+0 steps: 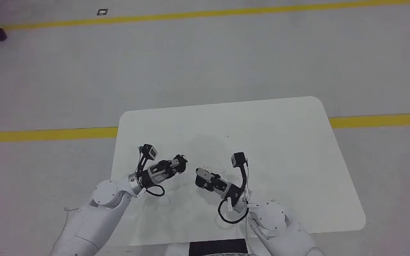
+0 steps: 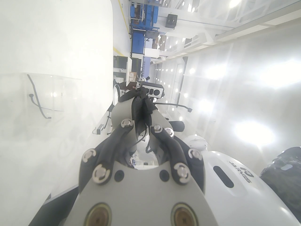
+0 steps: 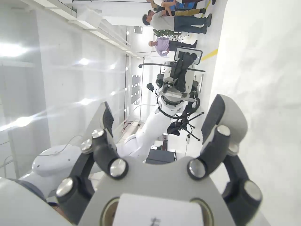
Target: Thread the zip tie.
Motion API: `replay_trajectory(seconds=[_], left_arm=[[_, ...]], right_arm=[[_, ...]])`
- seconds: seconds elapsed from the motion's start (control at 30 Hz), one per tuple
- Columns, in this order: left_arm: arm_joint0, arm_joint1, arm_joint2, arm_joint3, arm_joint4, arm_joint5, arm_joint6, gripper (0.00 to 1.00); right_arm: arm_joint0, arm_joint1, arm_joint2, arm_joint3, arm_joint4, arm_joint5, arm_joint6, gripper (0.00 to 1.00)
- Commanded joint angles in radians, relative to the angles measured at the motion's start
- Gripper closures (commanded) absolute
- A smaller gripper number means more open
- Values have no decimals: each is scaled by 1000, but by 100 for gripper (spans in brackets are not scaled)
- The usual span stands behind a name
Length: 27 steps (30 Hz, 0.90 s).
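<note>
Left gripper above the white tabletop, jaws clamped on the thin black zip tie, strap jutting sideways, right gripper faced it nearby, jaws spread wide

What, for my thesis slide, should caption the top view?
Left gripper, shut on the zip tie, faces the open right gripper over the white table.

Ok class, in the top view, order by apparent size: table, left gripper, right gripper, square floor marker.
1. The table
2. The left gripper and the right gripper: alike, not ranked
3. The square floor marker, smallest, though farther away
</note>
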Motion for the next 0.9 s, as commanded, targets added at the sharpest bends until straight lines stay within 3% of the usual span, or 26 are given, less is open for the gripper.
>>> replay_trajectory(seconds=[0.0, 0.3, 0.37, 0.43, 0.67, 0.8, 0.87], left_arm=[[0, 0, 0, 0, 0, 0, 0, 100], [2, -2, 6, 4, -19, 17, -5, 100], [1, -1, 2, 23, -74, 31, -61, 100], [-3, 0, -2, 48, -147, 52, -158, 100], [-68, -6, 1, 201, -301, 92, -420, 100], [-109, -14, 21, 275, -340, 114, -500, 100], [-126, -16, 38, 286, -344, 121, -500, 100]], right_arm=[[0, 0, 0, 0, 0, 0, 0, 0], [0, 0, 0, 0, 0, 0, 0, 0], [0, 0, 0, 0, 0, 0, 0, 0], [0, 0, 0, 0, 0, 0, 0, 0], [0, 0, 0, 0, 0, 0, 0, 0], [0, 0, 0, 0, 0, 0, 0, 0], [0, 0, 0, 0, 0, 0, 0, 0]])
